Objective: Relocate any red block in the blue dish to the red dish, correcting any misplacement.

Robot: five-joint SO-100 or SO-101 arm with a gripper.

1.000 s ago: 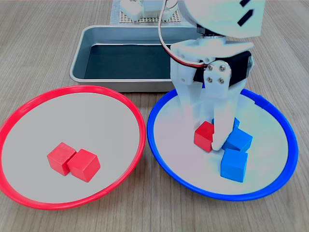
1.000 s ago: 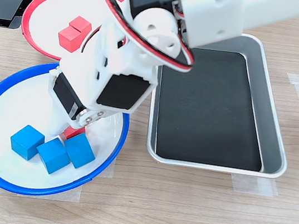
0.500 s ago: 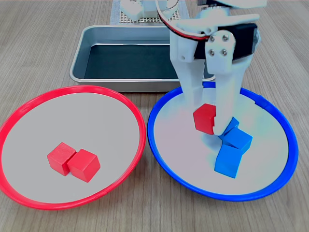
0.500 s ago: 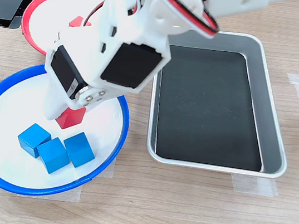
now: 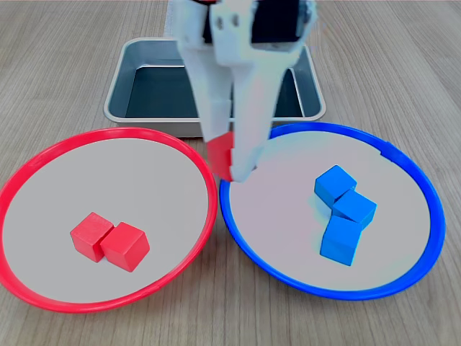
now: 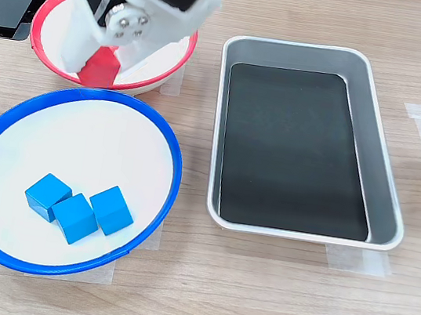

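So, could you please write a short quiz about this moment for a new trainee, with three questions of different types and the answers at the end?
1. True or false: the gripper holds a red block.
2. How many blue cubes lie in the blue dish?
A. two
B. three
C. four
3. Fill in the missing word: in the first exterior view, the red dish already contains ___ red cubes.

Key:
1. True. The block is clamped between the fingers, lifted above the place where the two dish rims meet.
2. B
3. two
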